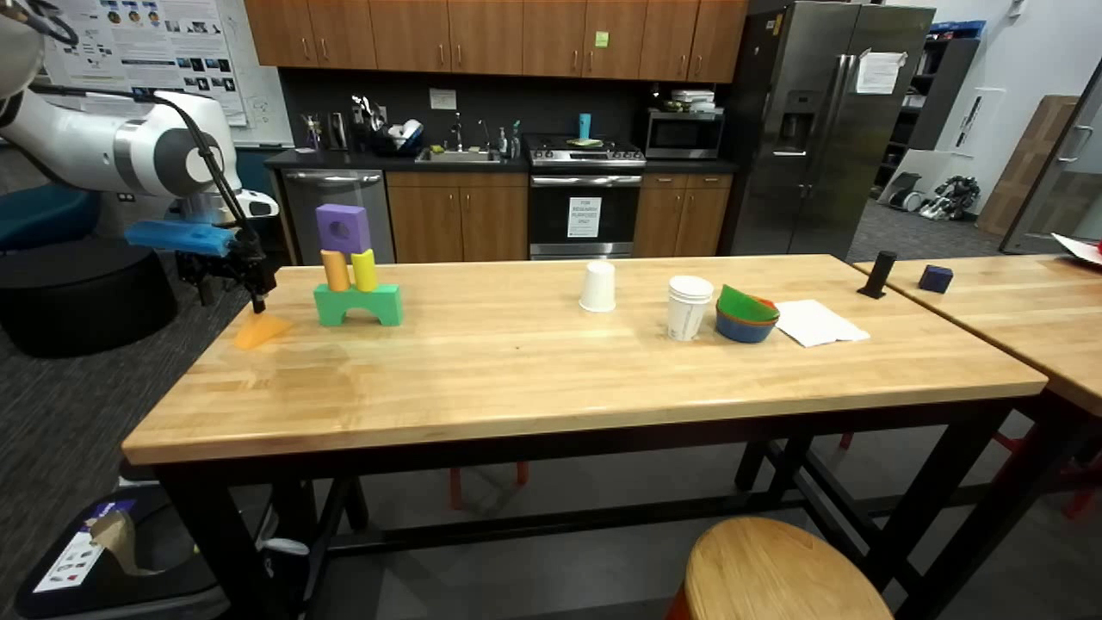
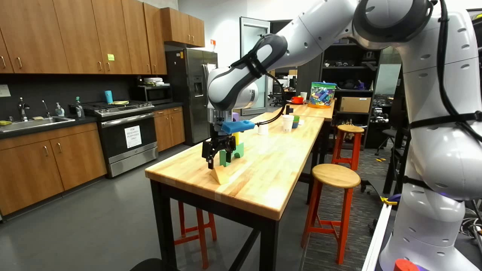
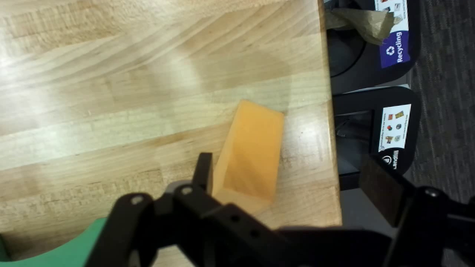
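Gripper (image 3: 289, 178) spread, nothing pinched, close to the orange triangular block (image 1: 261, 331); contact unclear. From here, block sits at left end of table (image 1: 516, 379), left of the green arch block (image 1: 358, 297). Probably light, stiff, tough. Slopes may slip; better grip the flat triangular ends.

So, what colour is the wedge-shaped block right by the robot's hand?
Orange: the wedge-shaped block shows best in the wrist view.

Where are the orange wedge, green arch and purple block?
Orange wedge (image 3: 254, 150), wrist view: its widest visible face.
Green arch (image 1: 358, 298), an exterior view: front, above its opening.
Purple block (image 1: 361, 226), an exterior view: front, beside its hole.
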